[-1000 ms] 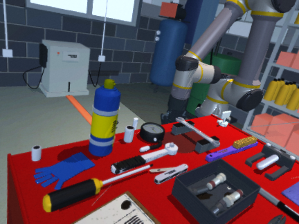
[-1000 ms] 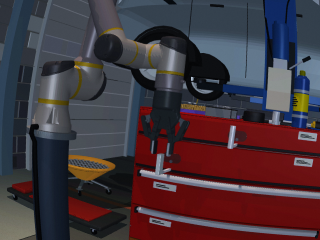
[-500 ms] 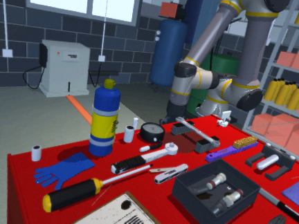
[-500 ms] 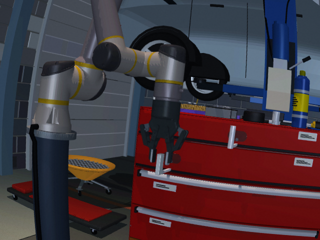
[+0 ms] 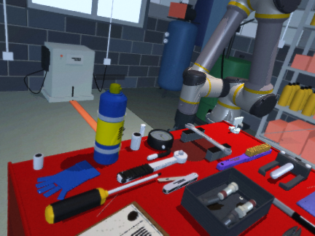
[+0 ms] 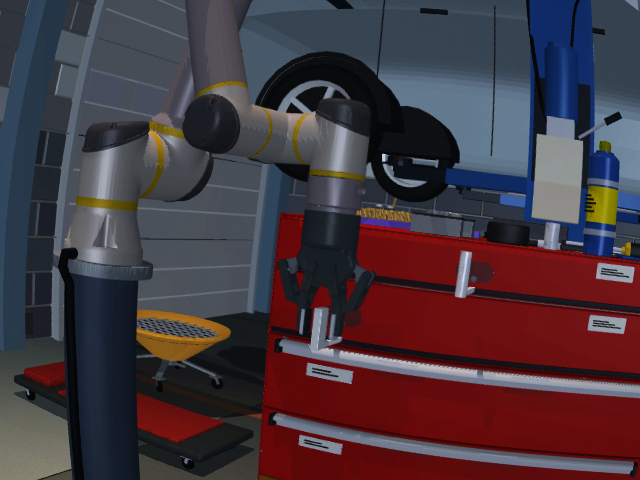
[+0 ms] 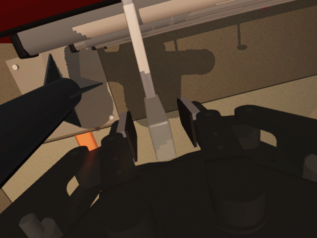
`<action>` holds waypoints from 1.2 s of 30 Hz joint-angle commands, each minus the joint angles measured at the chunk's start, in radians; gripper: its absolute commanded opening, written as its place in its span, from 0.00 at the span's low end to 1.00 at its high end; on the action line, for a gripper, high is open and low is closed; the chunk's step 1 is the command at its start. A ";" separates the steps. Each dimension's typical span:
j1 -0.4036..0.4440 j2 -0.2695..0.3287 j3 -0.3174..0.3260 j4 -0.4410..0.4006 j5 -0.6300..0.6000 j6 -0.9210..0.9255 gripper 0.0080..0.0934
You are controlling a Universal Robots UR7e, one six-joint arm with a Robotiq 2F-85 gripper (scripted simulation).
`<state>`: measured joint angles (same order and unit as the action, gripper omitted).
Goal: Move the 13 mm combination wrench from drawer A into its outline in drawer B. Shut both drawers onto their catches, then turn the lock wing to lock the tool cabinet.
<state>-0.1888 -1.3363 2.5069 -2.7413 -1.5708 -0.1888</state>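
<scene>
A drawer's pull handle, a pale grey L-shaped tab, stands upright on the left front of the red tool cabinet (image 6: 450, 351), and my open gripper (image 6: 320, 324) (image 7: 158, 129) points down with one finger on each side of it. A second grey tab (image 6: 463, 274) sticks out of the upper drawer front further right. The drawers in view sit flush with the cabinet front, with long grey handle bars (image 6: 455, 374) across them. A combination wrench (image 5: 206, 137) rests on two dark blocks on the cabinet top. The drawers' insides are hidden.
The robot's dark pedestal (image 6: 101, 372) stands left of the cabinet. An orange stool (image 6: 176, 330) and a red creeper (image 6: 139, 413) lie on the floor behind it. The cabinet top holds a blue and yellow canister (image 5: 109, 129), a ratchet (image 5: 153, 166), a screwdriver (image 5: 84, 200) and a grey tray (image 5: 228, 199).
</scene>
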 commanded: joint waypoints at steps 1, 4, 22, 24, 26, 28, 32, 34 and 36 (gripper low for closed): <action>0.000 -0.001 0.000 0.000 0.000 0.000 0.42; 0.000 0.000 0.000 0.000 0.000 0.000 0.42; 0.000 -0.001 0.000 0.000 0.000 0.000 0.42; 0.000 -0.001 0.000 0.000 0.000 0.000 0.42; 0.000 -0.001 0.000 0.000 0.000 0.000 0.40; 0.000 -0.001 0.000 0.000 0.000 0.000 0.35; 0.000 -0.001 0.000 0.000 0.000 0.000 0.26; 0.000 -0.001 0.000 0.000 0.000 0.000 0.21; 0.000 -0.001 0.000 0.000 0.000 0.000 0.16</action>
<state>-0.1888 -1.3364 2.5069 -2.7413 -1.5708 -0.1888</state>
